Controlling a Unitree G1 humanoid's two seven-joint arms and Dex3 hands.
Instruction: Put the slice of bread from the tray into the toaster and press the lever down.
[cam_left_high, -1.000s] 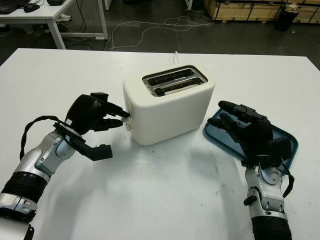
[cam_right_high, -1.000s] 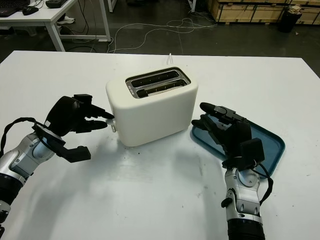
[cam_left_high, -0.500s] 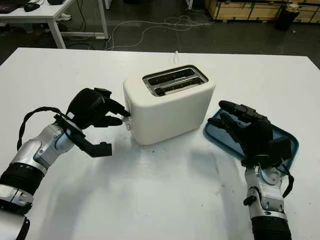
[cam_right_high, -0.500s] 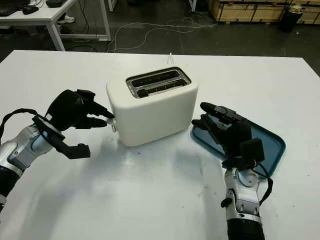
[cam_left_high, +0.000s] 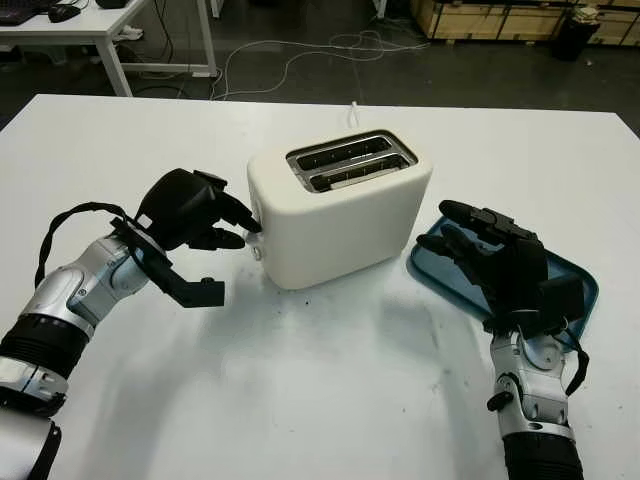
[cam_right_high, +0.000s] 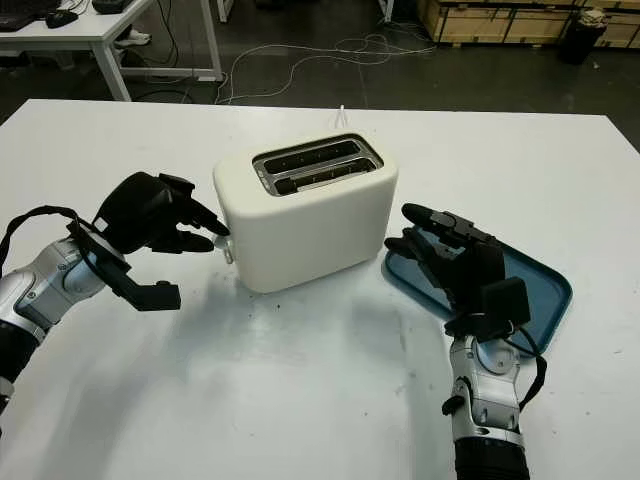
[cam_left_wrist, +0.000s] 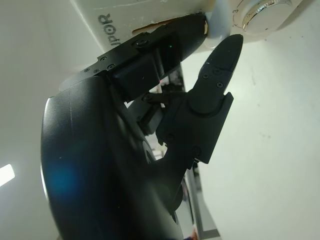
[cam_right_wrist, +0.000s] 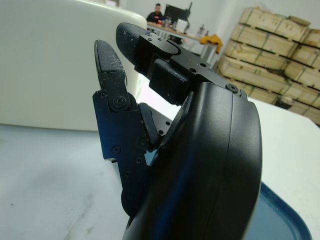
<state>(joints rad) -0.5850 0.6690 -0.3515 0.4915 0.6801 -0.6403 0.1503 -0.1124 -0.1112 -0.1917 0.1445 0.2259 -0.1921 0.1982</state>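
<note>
toaster (cam_left_high: 340, 205): mid-counter (cam_left_high: 330, 400), bread apparently already down in its slots, none on the blue tray (cam_left_high: 585, 282). left hand (cam_left_high: 190, 210): fingers (cam_left_wrist: 220, 55) drawn together, one tip on the side lever (cam_left_high: 254, 224), placed to press it. right hand (cam_left_high: 500, 260): open above the tray, holding nothing.

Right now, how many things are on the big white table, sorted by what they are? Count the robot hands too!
Toaster: 1
Blue tray: 1
Robot hands: 2, the left robot hand at the toaster's lever end, the right robot hand open over the tray
Total: 4
</note>
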